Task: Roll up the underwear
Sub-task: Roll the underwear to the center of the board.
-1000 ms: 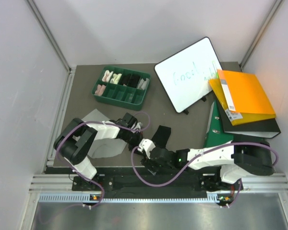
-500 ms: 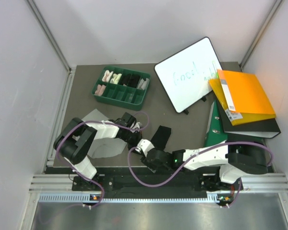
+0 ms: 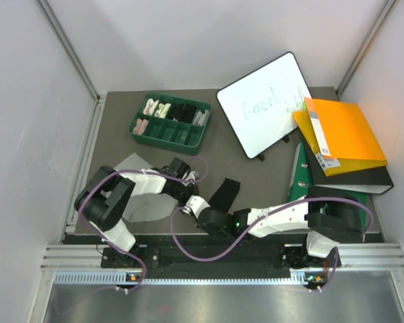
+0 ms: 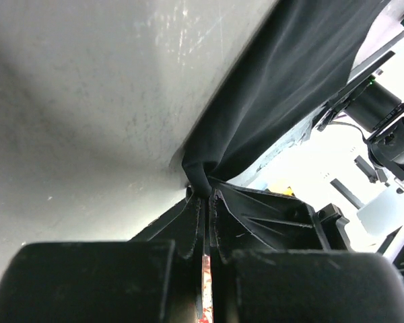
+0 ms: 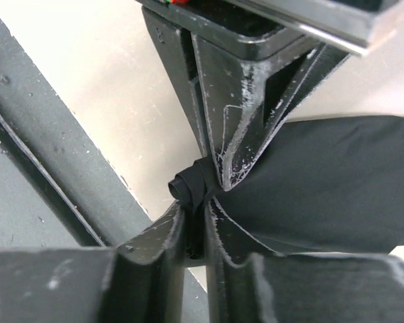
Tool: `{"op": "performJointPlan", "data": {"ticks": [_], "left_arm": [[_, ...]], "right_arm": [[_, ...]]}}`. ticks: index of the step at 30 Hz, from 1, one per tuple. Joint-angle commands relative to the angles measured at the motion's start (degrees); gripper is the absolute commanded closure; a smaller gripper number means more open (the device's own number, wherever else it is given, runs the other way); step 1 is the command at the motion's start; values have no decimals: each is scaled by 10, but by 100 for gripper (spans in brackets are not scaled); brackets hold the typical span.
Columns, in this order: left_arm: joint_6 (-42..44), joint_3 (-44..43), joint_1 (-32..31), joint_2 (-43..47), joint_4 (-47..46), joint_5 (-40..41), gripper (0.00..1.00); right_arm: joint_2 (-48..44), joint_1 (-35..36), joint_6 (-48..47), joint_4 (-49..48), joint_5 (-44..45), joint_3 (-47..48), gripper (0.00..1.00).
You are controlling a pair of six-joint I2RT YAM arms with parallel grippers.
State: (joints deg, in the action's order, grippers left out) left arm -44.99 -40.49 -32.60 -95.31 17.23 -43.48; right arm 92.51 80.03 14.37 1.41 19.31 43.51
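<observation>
Overhead, the black underwear (image 3: 224, 190) lay on the table (image 3: 256, 176) near the front edge, with both grippers meeting at its near-left corner; the grey underwear (image 3: 145, 210) lay farther left. From the left wrist, the left gripper (image 4: 203, 194) was clamped tight on a bunched corner of the black fabric. From the right wrist, the right gripper (image 5: 195, 219) pinched that same rolled corner, right against the left one's fingers.

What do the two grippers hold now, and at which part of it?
Both hold the black briefs. The left gripper and the right gripper pinch the same bunched corner, side by side.
</observation>
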Motion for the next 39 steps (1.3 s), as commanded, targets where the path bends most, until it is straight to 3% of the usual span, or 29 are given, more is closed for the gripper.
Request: {"op": "performJointPlan", "data": {"ticks": [1,4,6,11,17,28,32,39], "left_arm": [[12,6,5,35,1,8,100],[16,19,7,56,-11,27,99],[14,27,10,71,-23,59,91],[9,59,11,150,-44,161,64],[10,116,11,232,-107,234,60],[65,212,5,290,-338,173,61],[72,247,3,297,-437,136,59],[76,275,-2,262,-512,76,51]], "right_arm": [[17,4,-10,17,-52,11,95],[6,-15,-15,7,-102,2,100],[-4,-33,-15,-1,-158,-5,100],[-18,-102,-15,-40,-303,-27,100],[1,-182,1,-56,-444,-22,100],[70,-307,16,-18,-653,32,100],[104,-338,13,-16,-689,50,100],[149,-370,0,33,-727,90,100]]}}
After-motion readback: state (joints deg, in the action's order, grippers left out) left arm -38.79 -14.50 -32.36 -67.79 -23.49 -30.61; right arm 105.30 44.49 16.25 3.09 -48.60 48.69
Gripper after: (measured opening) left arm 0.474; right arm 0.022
